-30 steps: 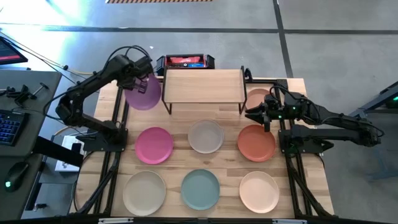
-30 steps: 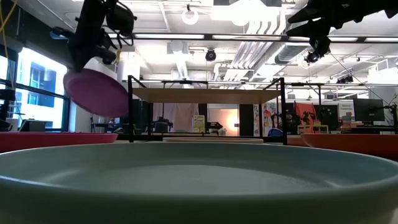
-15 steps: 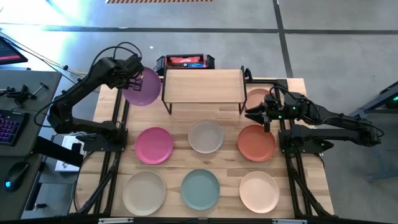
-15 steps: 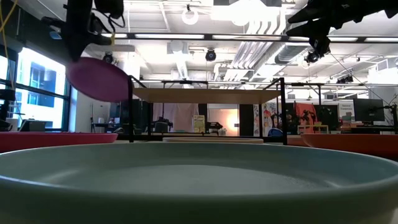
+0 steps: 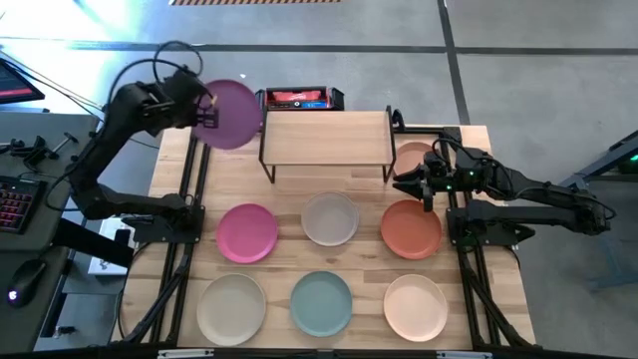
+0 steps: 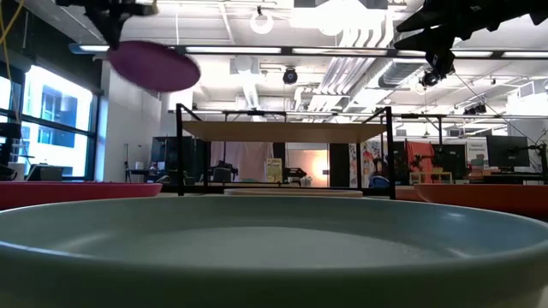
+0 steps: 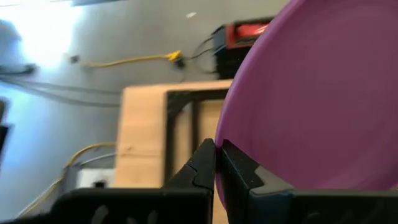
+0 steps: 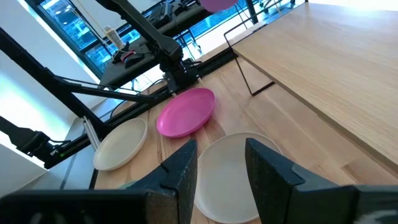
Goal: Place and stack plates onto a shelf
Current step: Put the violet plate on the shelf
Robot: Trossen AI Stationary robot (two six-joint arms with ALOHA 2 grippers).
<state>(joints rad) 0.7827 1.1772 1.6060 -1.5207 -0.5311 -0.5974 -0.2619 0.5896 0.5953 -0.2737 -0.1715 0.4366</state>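
First plate going up; shelf (image 5: 325, 133) empty.
I'm holding the purple plate (image 5: 231, 113) pinched by its rim in the left end effector (image 7: 217, 163), at the shelf's 9 o'clock; right end effector (image 5: 411, 181) waiting part open, seven plates remaining on the desk (image 5: 369, 261).

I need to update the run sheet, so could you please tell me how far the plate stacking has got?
Done: nothing; the small wooden-topped shelf with black legs has no plate on it. In hand: the left gripper is shut on the round purple plate, raised beside the shelf's left end. Left: seven plates on the table, including the pink plate and teal plate. The right gripper is open above the terracotta plate.
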